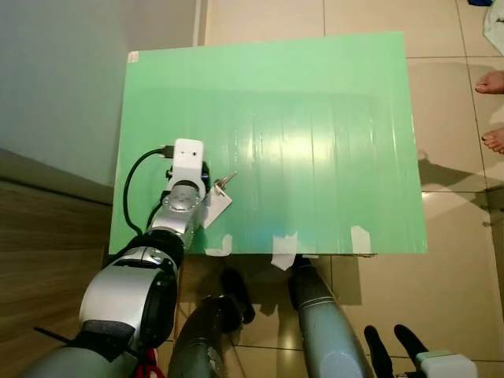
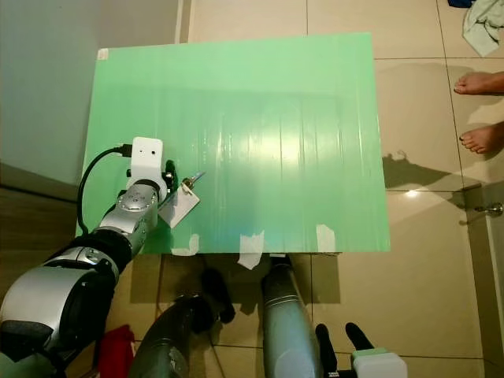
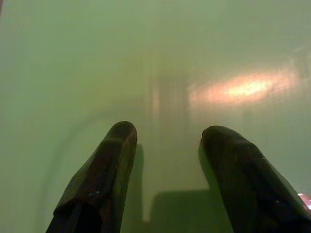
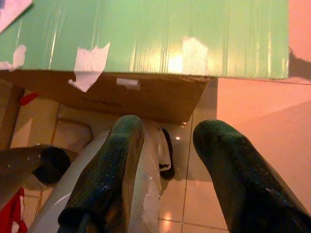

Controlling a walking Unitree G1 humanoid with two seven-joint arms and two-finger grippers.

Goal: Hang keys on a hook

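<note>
The left gripper (image 3: pixel 167 141) hovers low over the glossy green table top (image 1: pixel 315 118), its 2 black fingers parted and empty, poised beside the silver keys with white paper tag (image 1: pixel 218 197). The right gripper (image 4: pixel 167 141) hangs idle, fingers apart.

no readable text, labels or numbers anywhere i look. the white tag (image 1: pixel 216 206) by my left gripper (image 1: pixel 206 175) faces me blank; tape scraps on green board (image 1: pixel 315 102) unmarked.
</note>
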